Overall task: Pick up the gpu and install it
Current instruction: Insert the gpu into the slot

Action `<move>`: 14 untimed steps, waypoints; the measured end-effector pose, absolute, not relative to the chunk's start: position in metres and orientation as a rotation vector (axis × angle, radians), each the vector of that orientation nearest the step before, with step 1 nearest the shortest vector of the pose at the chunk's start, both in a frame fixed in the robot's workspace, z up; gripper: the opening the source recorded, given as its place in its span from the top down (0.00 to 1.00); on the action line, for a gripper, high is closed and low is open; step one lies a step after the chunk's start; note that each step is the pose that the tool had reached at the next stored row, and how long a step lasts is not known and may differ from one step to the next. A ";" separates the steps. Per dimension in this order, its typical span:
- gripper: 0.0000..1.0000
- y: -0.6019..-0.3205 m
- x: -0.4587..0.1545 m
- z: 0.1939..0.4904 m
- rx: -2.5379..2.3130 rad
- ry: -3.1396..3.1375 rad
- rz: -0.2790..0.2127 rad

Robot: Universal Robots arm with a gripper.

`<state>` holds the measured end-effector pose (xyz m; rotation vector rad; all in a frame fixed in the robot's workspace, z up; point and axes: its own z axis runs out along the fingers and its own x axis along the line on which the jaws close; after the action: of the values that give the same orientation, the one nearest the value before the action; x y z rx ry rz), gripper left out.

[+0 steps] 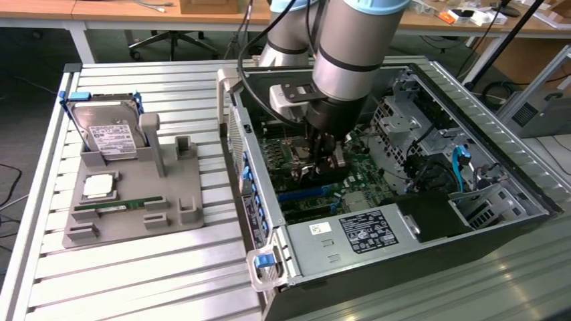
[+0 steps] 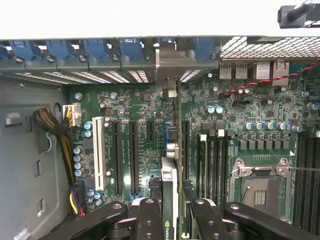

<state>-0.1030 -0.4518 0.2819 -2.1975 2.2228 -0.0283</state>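
Item: gpu (image 2: 169, 200), edge-on, lower centre of frame, clamped between narrowly parted jaws of gripper (image 2: 170, 212), over motherboard (image 2: 130, 105) slot. Handling: keep card upright, bracket aligned with rear opening, press evenly.

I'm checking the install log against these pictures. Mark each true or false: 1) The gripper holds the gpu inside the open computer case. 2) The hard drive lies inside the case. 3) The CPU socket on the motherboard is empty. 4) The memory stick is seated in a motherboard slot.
1) True: the gripper is shut on the gpu, edge-on over the motherboard inside the computer case.
2) False: the hard drive stands in the grey holder outside the case.
3) True: the CPU socket is bare.
4) False: the memory stick lies on the holder.
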 end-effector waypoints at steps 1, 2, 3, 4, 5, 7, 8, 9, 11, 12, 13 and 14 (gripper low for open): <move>0.73 -0.452 -0.103 0.282 -2.197 2.223 -0.028; 0.73 -0.453 -0.103 0.282 -2.197 2.223 -0.028; 0.73 -0.453 -0.103 0.282 -2.197 2.223 -0.028; 0.73 -0.453 -0.103 0.282 -2.197 2.223 -0.028; 0.73 -0.453 -0.103 0.282 -2.197 2.223 -0.028; 0.73 -0.453 -0.103 0.282 -2.197 2.223 -0.028; 0.73 -0.453 -0.103 0.282 -2.197 2.223 -0.028; 0.73 -0.454 -0.103 0.281 -2.197 2.223 -0.028; 0.73 -0.454 -0.103 0.281 -2.197 2.223 -0.028; 0.73 -0.454 -0.103 0.281 -2.197 2.223 -0.028; 0.73 -0.454 -0.103 0.281 -2.197 2.223 -0.028; 0.73 -0.454 -0.103 0.280 -2.197 2.223 -0.028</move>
<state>-0.1032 -0.4540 0.2801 -2.1972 2.2227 -0.0283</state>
